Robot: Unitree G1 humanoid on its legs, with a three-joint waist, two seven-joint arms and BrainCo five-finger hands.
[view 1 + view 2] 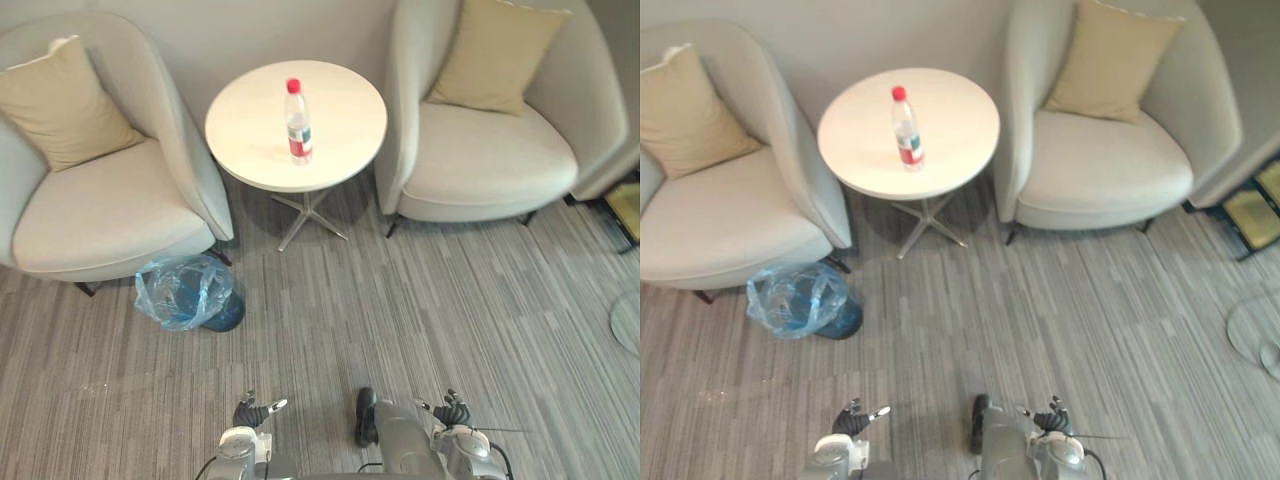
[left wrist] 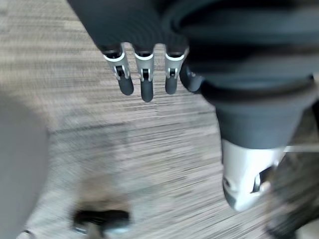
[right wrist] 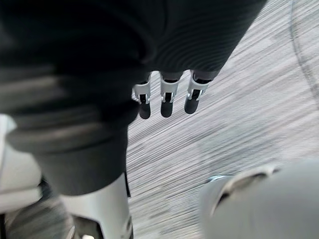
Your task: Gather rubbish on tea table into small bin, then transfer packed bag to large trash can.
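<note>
A clear plastic bottle (image 1: 297, 122) with a red cap and red label is seen standing upright near the middle of the round white bench (image 1: 345, 105). It is the one item seen on the bench top and is judged to be the rubbish to be gathered. The small bin (image 1: 222, 310), lined with a crumpled blue plastic bag (image 1: 180, 290), is set on the carpeted floor (image 1: 400, 320) off the bench's left side, close against the front of the left armchair (image 1: 100, 215), so bottle and bin are well apart. A second armchair (image 1: 490, 160) is placed at the bench's right; one tan cushion (image 1: 60, 100) is propped in the left seat and a second cushion (image 1: 495, 50) in the right. The left robot hand (image 1: 258, 410) and the right robot hand (image 1: 452, 410) are held low at the near edge of the eye views, far from the bench. In the wrist views the left fingers (image 2: 144, 89) and the right fingers (image 3: 167, 102) hang straight and relaxed over the carpet, with nothing held. The gathering step is judged not yet begun. For the next move, the bench must be approached and a robot hand raised and closed round the bottle's body. Care is called for, since so tall and narrow a thing is likely to be tipped by a glancing touch.
</note>
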